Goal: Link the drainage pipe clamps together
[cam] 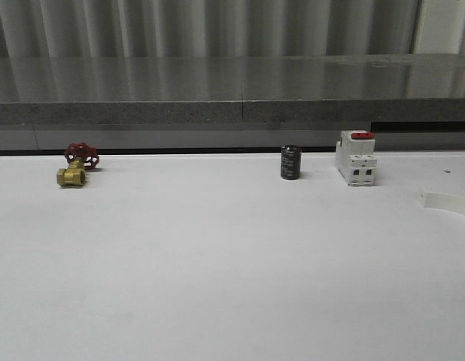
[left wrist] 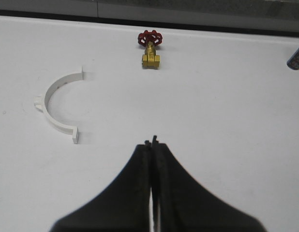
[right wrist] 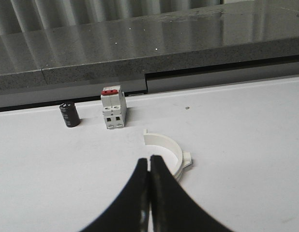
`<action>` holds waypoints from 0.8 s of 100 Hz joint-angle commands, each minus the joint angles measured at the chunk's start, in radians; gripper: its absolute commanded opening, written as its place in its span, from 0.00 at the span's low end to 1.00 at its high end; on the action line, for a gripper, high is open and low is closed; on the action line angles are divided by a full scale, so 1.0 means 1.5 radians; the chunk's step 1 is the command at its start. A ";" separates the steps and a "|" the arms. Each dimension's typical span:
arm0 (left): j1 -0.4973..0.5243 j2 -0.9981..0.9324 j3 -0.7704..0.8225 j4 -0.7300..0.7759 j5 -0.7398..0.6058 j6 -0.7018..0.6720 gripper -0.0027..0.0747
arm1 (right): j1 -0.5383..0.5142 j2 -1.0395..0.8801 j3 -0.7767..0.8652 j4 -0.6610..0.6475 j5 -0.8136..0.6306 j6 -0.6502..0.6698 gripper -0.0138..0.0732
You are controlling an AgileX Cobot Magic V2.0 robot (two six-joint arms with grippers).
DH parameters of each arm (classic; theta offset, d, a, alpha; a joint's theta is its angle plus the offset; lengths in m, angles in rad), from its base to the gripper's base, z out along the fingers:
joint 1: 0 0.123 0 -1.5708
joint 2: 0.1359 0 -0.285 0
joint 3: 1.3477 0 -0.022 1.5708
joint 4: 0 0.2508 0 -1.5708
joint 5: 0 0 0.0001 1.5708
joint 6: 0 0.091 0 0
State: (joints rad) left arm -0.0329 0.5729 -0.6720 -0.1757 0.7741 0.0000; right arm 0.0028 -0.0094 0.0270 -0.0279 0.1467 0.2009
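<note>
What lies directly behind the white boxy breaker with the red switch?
Behind the white boxy breaker with the red switch runs a grey speckled stone ledge. The table strip and ledge base directly behind the breaker are covered.

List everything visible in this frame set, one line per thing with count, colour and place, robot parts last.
drainage pipe clamps: 2, white; one half-ring lies alone on the table, apart from the valve; the other lies just beyond the right tool, near the breaker.
valve: 1, brass with red handwheel; far left of table.
capacitor: 1, black cylinder; upright, back of table, left of breaker.
breaker: 1, white with red switch; back right.
table: 1, white.
left tool: 1, black; shut, empty.
right tool: 1, black; shut, empty.
</note>
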 commanded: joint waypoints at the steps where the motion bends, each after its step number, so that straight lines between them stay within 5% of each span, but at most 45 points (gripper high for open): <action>1: 0.002 0.013 -0.024 -0.014 -0.031 0.000 0.01 | -0.005 -0.014 -0.010 -0.009 -0.053 -0.001 0.08; 11: 0.002 0.016 -0.024 -0.012 -0.022 0.000 0.08 | -0.005 -0.014 -0.010 -0.009 -0.053 -0.001 0.08; 40: 0.002 0.016 -0.024 -0.001 -0.004 0.000 0.72 | -0.005 -0.014 -0.010 -0.009 -0.053 -0.001 0.08; 80: 0.002 0.077 -0.038 0.019 -0.028 -0.031 0.74 | -0.005 -0.014 -0.010 -0.009 -0.053 -0.001 0.08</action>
State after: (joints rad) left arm -0.0329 0.6371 -0.6827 -0.1602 0.8149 -0.0075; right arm 0.0028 -0.0094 0.0270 -0.0279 0.1467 0.2009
